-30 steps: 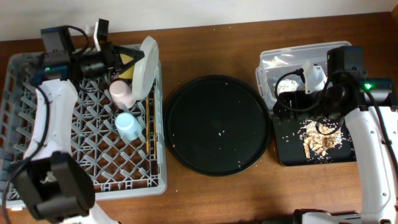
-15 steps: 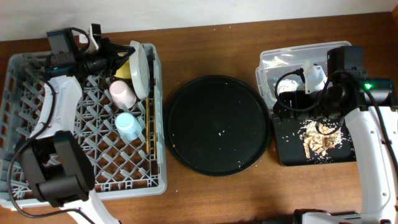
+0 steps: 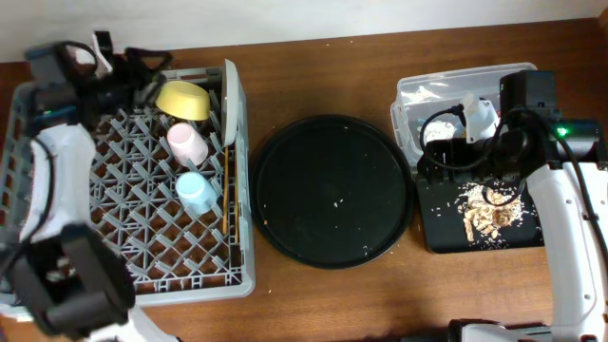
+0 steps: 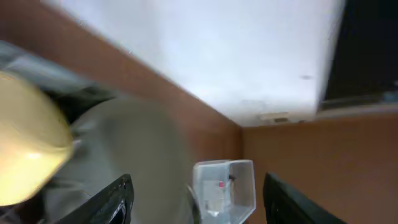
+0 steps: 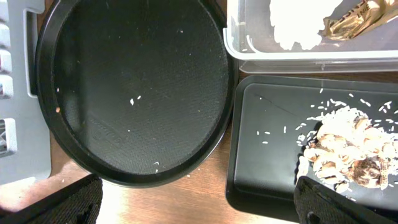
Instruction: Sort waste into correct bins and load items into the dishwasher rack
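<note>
The grey dishwasher rack (image 3: 57,237) holds the yellow bowl (image 3: 183,99), pink cup (image 3: 187,144), light-blue cup (image 3: 197,192) and chopsticks (image 3: 225,204). The white plate (image 3: 229,95) stands on edge along the rack's right side. My left gripper (image 3: 150,74) hovers over the rack's far left corner, open and empty, well apart from the plate; its wrist view shows the bowl (image 4: 25,149) and the blurred plate (image 4: 137,155). My right gripper (image 5: 199,211) stands wide open above the table beside the black tray (image 5: 267,155). The napkin (image 5: 298,25) and wrapper (image 5: 360,18) lie in the clear tub (image 5: 311,59); food scraps (image 5: 348,149) lie in the black tray.
A large round black tray (image 3: 331,190) with a few crumbs sits between the rack and the bins. The clear tub (image 3: 418,95) is behind the black tray (image 3: 442,223) at the right. Bare wooden table runs along the front edge.
My left gripper has opened and let go of the white plate, which now stands on edge in the rack. The left arm drew back to the left. The right arm has not moved.
</note>
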Robot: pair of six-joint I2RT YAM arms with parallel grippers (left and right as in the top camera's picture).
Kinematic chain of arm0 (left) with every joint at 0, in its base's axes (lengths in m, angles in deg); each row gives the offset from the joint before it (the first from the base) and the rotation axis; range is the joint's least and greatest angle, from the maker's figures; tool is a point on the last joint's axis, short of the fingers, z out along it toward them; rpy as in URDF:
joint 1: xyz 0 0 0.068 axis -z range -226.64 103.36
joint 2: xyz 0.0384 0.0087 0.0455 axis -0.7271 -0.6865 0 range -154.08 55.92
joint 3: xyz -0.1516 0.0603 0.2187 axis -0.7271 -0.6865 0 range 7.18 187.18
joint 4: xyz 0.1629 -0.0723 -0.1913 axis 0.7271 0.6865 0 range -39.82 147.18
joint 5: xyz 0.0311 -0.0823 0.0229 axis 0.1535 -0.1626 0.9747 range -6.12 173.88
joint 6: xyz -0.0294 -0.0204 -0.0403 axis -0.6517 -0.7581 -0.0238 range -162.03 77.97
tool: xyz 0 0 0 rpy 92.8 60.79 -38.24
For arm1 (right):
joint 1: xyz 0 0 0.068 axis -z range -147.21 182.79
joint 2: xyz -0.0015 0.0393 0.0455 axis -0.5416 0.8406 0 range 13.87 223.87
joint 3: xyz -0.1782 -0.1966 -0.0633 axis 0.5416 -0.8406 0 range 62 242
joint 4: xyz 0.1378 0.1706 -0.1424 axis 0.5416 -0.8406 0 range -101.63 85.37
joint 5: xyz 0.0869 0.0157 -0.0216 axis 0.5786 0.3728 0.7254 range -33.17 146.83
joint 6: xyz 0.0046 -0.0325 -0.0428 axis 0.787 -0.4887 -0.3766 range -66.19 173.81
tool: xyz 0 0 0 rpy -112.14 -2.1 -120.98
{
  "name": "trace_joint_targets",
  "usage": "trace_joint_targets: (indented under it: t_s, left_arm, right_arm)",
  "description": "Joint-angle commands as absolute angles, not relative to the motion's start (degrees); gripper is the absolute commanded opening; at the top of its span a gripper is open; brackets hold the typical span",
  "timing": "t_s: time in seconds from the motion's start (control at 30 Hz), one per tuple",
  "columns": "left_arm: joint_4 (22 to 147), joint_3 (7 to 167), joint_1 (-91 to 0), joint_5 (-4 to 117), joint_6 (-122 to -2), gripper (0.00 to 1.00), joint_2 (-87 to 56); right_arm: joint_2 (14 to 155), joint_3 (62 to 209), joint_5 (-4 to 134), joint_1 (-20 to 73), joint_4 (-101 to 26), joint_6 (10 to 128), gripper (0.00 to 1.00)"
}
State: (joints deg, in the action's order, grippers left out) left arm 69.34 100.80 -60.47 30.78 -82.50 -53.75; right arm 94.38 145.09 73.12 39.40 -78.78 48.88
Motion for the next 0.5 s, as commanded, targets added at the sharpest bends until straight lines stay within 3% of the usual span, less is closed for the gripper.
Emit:
trace_joint_targets:
  t_s: [0.0,0.07,0.1,0.13,0.17,0.47]
  left_arm:
    - [80.4,101.1,-58.6,42.5,-70.9,0.65,-39.2]
    - [88.1,101.1,-57.2,61.4,-66.5,0.70,-35.2]
    - [92.8,101.1,-55.6,74.6,-66.4,0.84,-33.8]
    - [95.6,101.1,-54.7,79.5,-66.4,0.96,-33.6]
    - [97.9,101.0,-54.1,80.7,-66.4,0.99,-33.8]
    - [102.2,101.0,-53.9,80.7,-66.4,1.00,-34.1]
  right_arm:
    - [94.1,145.5,72.6,39.6,-78.8,48.7,0.99]
    - [94.1,145.5,72.7,39.6,-78.8,48.7,0.99]
    - [94.1,145.5,72.7,39.6,-78.8,48.7,0.99]
    - [94.1,145.5,72.7,39.6,-78.8,48.7,0.99]
    - [94.1,145.5,72.6,39.6,-78.8,48.7,0.99]
    - [94.1,145.5,72.6,39.6,-78.8,48.7,0.99]
